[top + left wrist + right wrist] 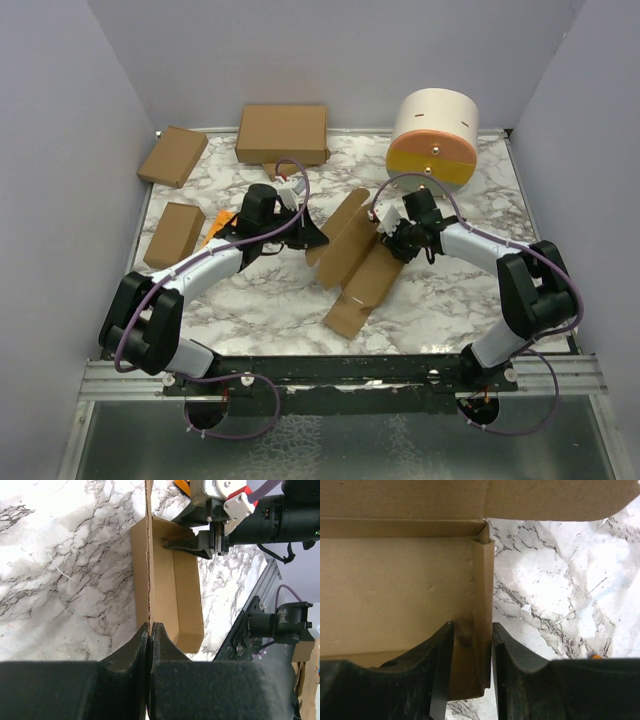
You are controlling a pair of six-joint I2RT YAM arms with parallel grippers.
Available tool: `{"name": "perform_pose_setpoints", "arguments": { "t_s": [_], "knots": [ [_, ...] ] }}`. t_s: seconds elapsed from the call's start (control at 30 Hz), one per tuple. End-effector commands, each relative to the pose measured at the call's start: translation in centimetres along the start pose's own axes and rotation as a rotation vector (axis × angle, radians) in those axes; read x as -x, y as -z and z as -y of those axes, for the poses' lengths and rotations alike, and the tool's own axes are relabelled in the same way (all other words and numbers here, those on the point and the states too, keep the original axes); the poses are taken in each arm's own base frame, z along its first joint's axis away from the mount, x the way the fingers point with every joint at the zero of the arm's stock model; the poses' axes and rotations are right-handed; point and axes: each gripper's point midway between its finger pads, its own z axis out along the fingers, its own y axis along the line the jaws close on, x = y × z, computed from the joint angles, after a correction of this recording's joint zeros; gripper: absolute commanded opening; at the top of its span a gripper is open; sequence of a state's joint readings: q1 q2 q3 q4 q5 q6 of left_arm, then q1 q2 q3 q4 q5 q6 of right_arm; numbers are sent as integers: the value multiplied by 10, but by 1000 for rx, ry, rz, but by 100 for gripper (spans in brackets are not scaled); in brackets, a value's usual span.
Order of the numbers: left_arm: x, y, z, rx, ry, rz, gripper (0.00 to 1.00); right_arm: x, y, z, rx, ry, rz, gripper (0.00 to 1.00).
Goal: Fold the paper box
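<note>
Brown paper box (357,272) half-folded, one long wall upright

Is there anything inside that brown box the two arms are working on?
Only bare cardboard shows inside the paper box, with nothing lying on it. The right gripper hides a far corner.

You get bright, even light; the tabletop (60,555) glares white in wrist views, and the right pincer (472,630) looks soft.
</note>
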State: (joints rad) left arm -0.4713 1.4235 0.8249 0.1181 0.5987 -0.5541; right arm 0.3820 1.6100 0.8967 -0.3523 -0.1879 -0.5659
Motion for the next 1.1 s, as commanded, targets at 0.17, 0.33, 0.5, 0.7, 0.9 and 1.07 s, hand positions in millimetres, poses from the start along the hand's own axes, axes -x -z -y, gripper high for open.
{"name": "perform_pose_setpoints", "arguments": {
  "t_s": [0.17, 0.33, 0.5, 0.7, 0.9, 1.07],
  "knots": [
    [11, 2, 11, -35, -37, 4, 0, 24, 18, 9, -29, 7, 82, 37],
    [12, 1, 12, -37, -39, 0, 0, 14, 6, 18, -70, 6, 38, 30],
    [14, 1, 13, -40, -46, 4, 0, 5, -3, 15, -50, 5, 6, 13],
    [13, 0, 12, -43, -50, -3, 0, 11, -3, 10, -19, -32, 19, 3],
    [12, 0, 9, -27, -57, -7, 0, 44, 25, 7, 40, -62, 160, 55],
    [14, 2, 5, 1, -57, 10, 0, 60, 59, 12, 62, -84, 285, 59]
  ]
}}
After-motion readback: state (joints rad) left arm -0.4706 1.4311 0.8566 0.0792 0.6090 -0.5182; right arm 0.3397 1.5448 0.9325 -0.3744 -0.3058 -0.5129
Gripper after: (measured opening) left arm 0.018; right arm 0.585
